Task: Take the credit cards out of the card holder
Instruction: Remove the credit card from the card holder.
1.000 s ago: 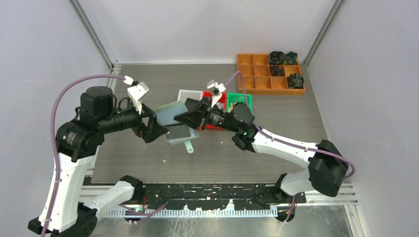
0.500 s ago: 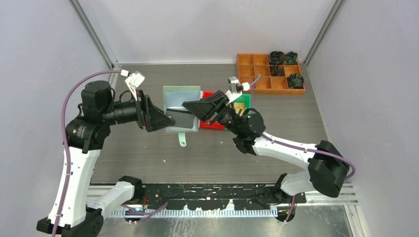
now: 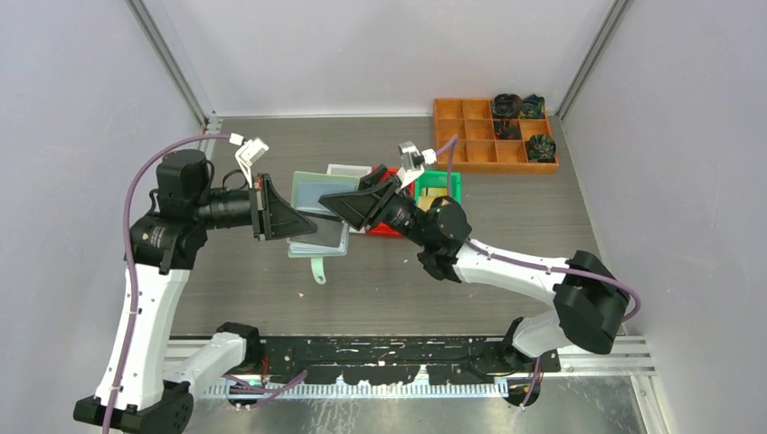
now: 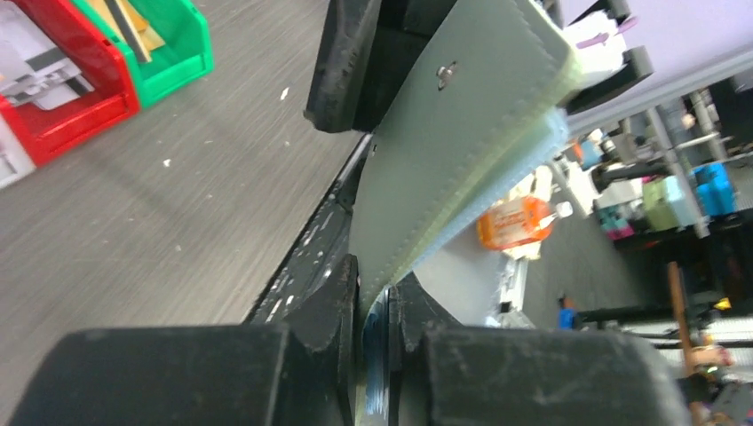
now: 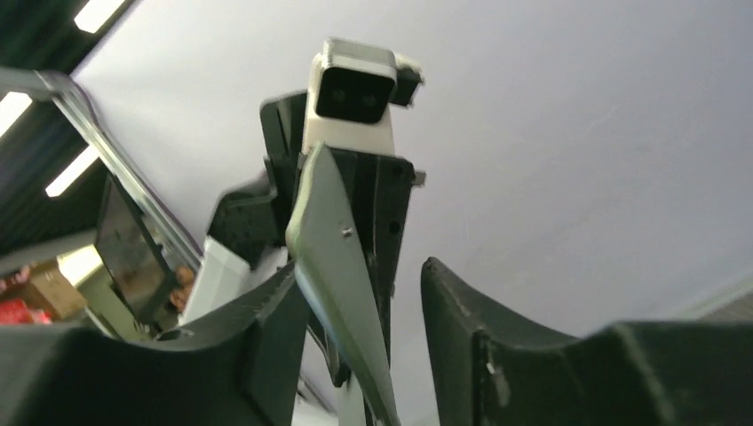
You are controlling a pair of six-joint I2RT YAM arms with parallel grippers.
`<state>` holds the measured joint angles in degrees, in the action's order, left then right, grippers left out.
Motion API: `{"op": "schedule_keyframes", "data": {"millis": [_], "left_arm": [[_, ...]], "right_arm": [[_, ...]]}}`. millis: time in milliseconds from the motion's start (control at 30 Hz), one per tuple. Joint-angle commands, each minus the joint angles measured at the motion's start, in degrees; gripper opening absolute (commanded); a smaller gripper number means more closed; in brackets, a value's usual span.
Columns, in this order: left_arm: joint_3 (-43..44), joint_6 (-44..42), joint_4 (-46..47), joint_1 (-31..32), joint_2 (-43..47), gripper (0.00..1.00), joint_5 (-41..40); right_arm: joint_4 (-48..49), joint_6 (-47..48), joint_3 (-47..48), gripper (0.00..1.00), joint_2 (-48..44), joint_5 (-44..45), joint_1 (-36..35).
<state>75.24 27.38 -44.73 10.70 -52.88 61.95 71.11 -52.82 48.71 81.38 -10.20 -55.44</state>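
Card holder [image 3: 318, 192]: pale mint green, held up off the table [image 3: 271, 289] between the two grippers, above the mid part of the table and just left of the bins. In the left wrist view [image 4: 462, 151] its stitched edge and a small metal stud face the camera. In the right wrist view [image 5: 333, 257] it shows edge-on.
Left gripper [image 3: 306, 222]: reaches in from the left. The left wrist view [image 4: 375, 297] shows both fingers pinched together on the lower edge of the card holder.
Right gripper [image 3: 336, 206]: reaches in from the right, tips at the right side of the card holder. In the right wrist view [image 5: 360, 284] the jaws stand apart. The card holder lies against one finger, with a clear gap to the other.
Strap [image 3: 318, 269]: mint green, hangs down from the lower edge of the card holder.
Credit cards: a gold card [image 4: 146, 22] lies in the green bin [image 3: 449, 178], and a pale card [image 4: 40, 71] with print lies in the red bin [image 4: 98, 102]. Whether any card sits in the card holder's pockets cannot be told.
White bin [image 3: 348, 169]: just left of the red bin, partly hidden behind the card holder.
Orange tray [image 3: 470, 136]: far right corner of the table, well apart from the grippers, with dark items in its right-hand compartments.
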Motion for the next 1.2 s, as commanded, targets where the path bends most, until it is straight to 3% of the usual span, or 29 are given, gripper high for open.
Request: {"op": "schedule_keyframes", "data": {"millis": [0,133,300,500,833,1167], "left_arm": [[8.82,-25.02,-20.8,-0.23,-2.65,0.0,-1.48],[14.48,-44.76,-35.93,-0.24,-6.36,0.0,-3.51],[18.7,-59.02,-48.2,-0.24,-11.05,0.0,-5.89],[19.6,-67.4,-54.09,-0.18,-13.04,0.0,-9.49],[21.08,-69.11,-57.01,-0.12,-14.19,0.0,-9.18],[19.91,-69.67,-57.09,0.93,-13.38,0.0,-10.76]], "right_arm": [[-18.99,5.07,6.24,0.57,-6.12,-14.83,3.21],[-46.34,21.02,12.59,0.57,-9.1,-27.46,3.95],[-73.18,38.23,21.42,0.49,-8.39,-31.63,4.11],[-89.33,52.01,30.76,0.47,-6.39,-30.87,3.56],[-95.06,58.35,37.73,0.43,-0.58,-24.23,-1.97],[-83.12,57.04,36.98,0.39,-1.4,-16.77,-3.07]]}}
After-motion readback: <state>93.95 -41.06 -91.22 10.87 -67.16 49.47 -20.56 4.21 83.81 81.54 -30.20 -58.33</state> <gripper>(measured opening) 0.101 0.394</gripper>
